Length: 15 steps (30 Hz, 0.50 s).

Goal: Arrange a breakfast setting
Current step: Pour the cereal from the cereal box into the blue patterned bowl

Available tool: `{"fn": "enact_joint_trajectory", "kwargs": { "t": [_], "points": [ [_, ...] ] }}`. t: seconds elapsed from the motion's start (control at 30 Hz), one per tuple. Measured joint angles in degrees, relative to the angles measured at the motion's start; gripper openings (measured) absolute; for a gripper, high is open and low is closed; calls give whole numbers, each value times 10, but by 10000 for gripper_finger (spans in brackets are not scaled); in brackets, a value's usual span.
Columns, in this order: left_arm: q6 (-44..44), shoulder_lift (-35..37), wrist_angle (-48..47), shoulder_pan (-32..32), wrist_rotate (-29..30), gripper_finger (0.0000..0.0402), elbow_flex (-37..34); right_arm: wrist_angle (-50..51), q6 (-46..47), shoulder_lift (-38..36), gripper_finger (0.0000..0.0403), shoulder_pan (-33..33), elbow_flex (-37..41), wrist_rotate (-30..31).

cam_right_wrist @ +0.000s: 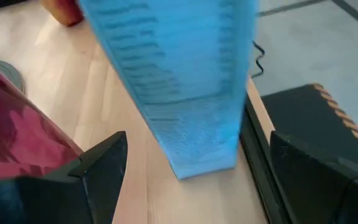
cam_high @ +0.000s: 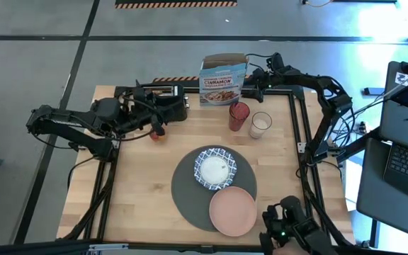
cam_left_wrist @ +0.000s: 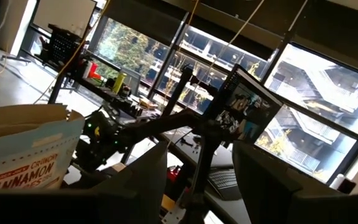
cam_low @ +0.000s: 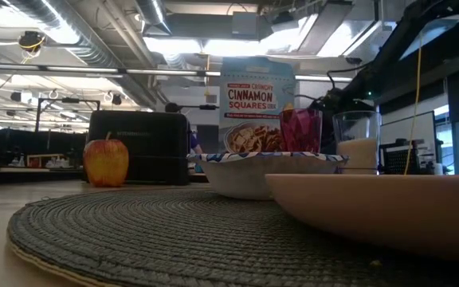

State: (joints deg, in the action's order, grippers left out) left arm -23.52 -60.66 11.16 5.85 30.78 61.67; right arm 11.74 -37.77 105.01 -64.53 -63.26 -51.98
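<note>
The right pincer stood spread, the upright blue cardboard cereal box directly ahead between its fingers, seemingly untouched; the left arm waited farther off.

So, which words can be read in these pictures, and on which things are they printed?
"CRUNCHY CINNAMON SQUARES": front of the cereal box, standing at the table's far edge.
Small line under the name: too small to read.
Monitor past the table: blurred, unreadable.

Both arms are black, made of slim tubes with thick rounded joints, and thin black cables run along them. The right gripper has two dark, angular fingers, perhaps matte plastic.
</note>
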Motion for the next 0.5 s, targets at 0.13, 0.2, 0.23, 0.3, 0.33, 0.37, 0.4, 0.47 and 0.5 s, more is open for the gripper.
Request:
{"fn": "enact_joint_trajectory", "kwargs": {
  "t": [0.13,0.2,0.23,0.3,0.33,0.37,0.4,0.47,0.5],
  "points": [
    [-4,0,0,0,0,174,0,-46,1,0,337,4,18,1],
    [-5,0,0,0,0,174,0,-82,13,2,337,9,22,4],
    [-5,0,0,0,0,174,0,-95,17,5,337,9,23,3],
    [-10,0,0,0,0,174,0,-118,31,13,337,15,23,4],
    [-15,0,0,0,1,174,0,-129,37,18,337,18,23,4],
    [-18,0,0,0,1,174,0,-139,44,23,337,21,23,3],
    [-19,0,0,0,1,174,0,-148,50,28,337,25,23,-1],
    [-20,0,0,0,1,174,0,-154,55,36,337,34,23,-6],
    [-21,0,0,0,1,174,0,-159,54,41,337,39,23,-6]
  ]
}}
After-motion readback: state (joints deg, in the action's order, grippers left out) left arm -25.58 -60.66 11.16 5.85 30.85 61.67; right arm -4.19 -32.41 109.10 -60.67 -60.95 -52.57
